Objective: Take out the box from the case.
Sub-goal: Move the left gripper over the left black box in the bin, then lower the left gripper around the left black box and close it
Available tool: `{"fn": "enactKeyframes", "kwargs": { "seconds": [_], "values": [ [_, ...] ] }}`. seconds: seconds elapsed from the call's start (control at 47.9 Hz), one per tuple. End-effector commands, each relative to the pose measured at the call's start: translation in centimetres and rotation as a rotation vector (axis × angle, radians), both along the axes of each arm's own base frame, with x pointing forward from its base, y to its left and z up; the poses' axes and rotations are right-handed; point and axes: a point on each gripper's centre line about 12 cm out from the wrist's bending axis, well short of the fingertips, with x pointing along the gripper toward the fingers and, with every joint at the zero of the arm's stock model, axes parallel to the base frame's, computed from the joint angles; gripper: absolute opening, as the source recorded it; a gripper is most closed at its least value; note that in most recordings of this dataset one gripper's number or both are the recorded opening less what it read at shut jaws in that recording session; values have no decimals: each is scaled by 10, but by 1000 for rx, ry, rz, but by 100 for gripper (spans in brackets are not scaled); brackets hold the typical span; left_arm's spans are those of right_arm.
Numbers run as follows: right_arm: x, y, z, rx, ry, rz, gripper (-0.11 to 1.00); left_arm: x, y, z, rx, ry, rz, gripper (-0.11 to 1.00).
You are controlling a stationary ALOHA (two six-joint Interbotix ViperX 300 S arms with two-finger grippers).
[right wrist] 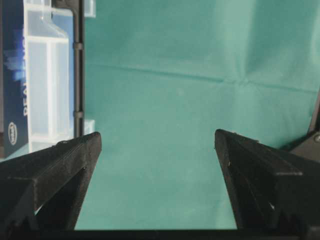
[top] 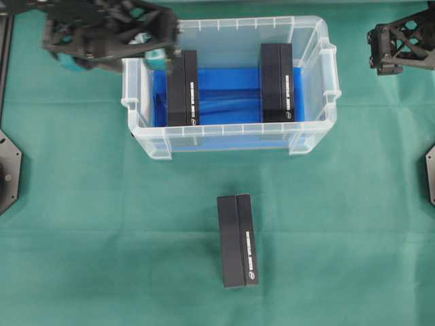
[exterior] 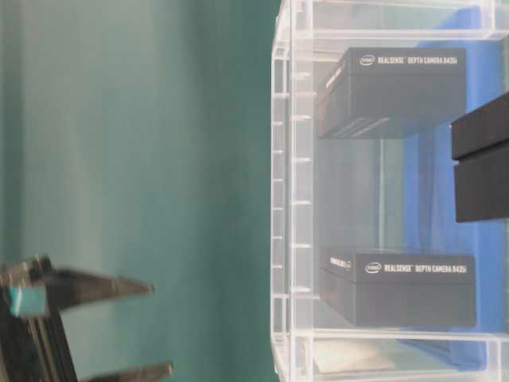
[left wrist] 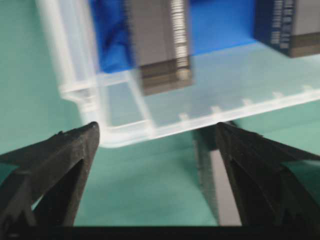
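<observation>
The clear case (top: 139, 132) with its blue floor holds two black boxes, one at the left (top: 182, 88) and one at the right (top: 277, 81). Another black box (top: 238, 241) lies on the green cloth in front of the case. My left gripper (top: 163, 58) hangs open and empty over the case's back left corner, above the left box (left wrist: 160, 45). From table level the left gripper (exterior: 159, 326) sits apart from the rim. My right gripper (right wrist: 157, 135) is open with only cloth between its fingers, and the case (right wrist: 45, 90) is off to its left.
The right arm (top: 401, 41) stays at the back right, away from the case. Green cloth (top: 353, 238) covers the table. Black mounts sit at the left edge (top: 8, 170) and the right edge (top: 431, 173).
</observation>
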Motion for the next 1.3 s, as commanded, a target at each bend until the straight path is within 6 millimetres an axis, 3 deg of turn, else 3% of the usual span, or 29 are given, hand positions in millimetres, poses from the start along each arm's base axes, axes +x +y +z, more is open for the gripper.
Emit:
{"fn": "enactKeyframes", "kwargs": {
  "seconds": [0.0,0.292,1.274],
  "values": [
    [-1,-1,6,-19,-18,2,92,14,-2,18,16,-48,-14,96],
    [-3,-2,7,-33,-17,6,92,47,-5,10,6,-23,-35,96],
    [-3,-2,7,-36,-9,27,92,40,-5,2,8,23,-19,96]
  ]
}}
